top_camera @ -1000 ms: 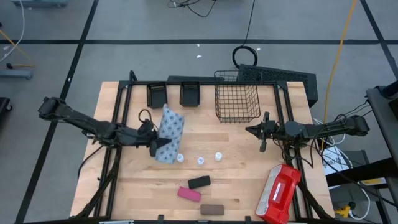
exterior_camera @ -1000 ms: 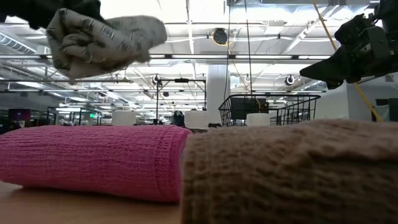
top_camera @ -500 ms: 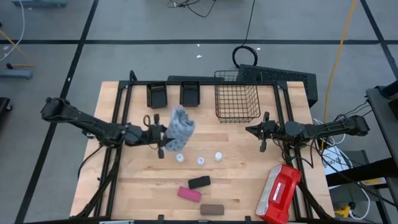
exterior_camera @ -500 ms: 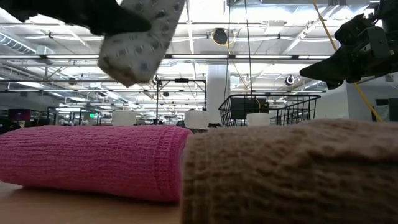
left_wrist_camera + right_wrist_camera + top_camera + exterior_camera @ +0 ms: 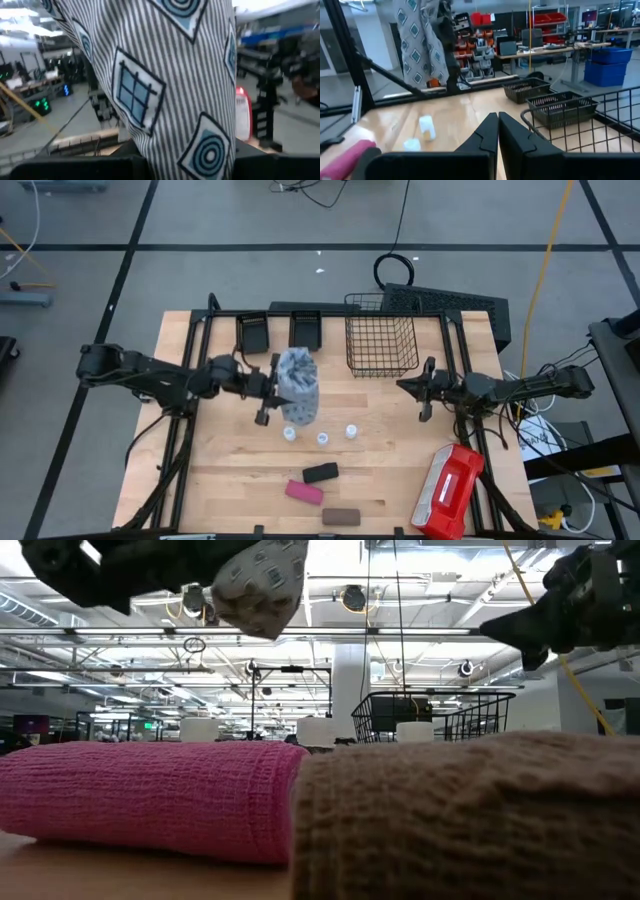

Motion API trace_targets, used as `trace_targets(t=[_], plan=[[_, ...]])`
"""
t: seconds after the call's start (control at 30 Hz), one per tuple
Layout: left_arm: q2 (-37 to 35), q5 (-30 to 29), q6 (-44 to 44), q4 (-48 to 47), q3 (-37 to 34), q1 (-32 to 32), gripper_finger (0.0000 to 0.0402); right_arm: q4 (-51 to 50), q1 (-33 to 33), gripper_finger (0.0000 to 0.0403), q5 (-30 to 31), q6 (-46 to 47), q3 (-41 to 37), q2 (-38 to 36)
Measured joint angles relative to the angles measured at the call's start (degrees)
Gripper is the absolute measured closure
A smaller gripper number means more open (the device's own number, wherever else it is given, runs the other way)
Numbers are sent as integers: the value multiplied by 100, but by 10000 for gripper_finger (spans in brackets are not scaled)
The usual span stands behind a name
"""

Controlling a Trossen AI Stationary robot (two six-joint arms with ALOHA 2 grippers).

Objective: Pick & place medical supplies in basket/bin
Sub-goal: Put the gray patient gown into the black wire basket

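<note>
pale blue-grey dotted pack (image 5: 297, 388) hangs in the air from the left gripper (image 5: 268, 390), whose fingers are pinched onto the soft fabric near the middle of the table; in the left wrist view the cloth (image 5: 165, 85) fills most of the picture, draping between the dark fingers. from table height the pack (image 5: 262, 580) shows bunched up high above the surface. it hangs over the wood between the two small black trays (image 5: 253, 333) at the far edge and the three white vials (image 5: 322, 438) standing in a row nearer the front, with the black wire basket (image 5: 381, 343) off toward the right at the far edge. near the front edge lie the black block (image 5: 320, 473), the pink block (image 5: 304, 492) just beside it, and the brown block (image 5: 341, 516) closest to the edge; the pink (image 5: 150, 795) and brown (image 5: 470, 820) ones loom large in the low view. the right gripper (image 5: 426, 392) hovers just right of the basket, its fingers (image 5: 487, 137) pressed fully together and holding nothing. a red-and-white case (image 5: 450, 490) lies at the front right corner.
</note>
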Motion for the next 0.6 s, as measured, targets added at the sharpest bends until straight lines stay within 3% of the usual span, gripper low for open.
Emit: trace_targets(t=[0.2, 0.4, 0.6], plan=[[505, 354, -298, 835, 0, 195, 310, 246, 0, 399, -12, 76, 0, 0], [817, -52, -336, 890, 0, 109, 310, 246, -2, 399, 44, 162, 0, 0], [1137, -96, -323, 890, 111, 73, 310, 314, -4, 399, 169, 523, 0, 26]])
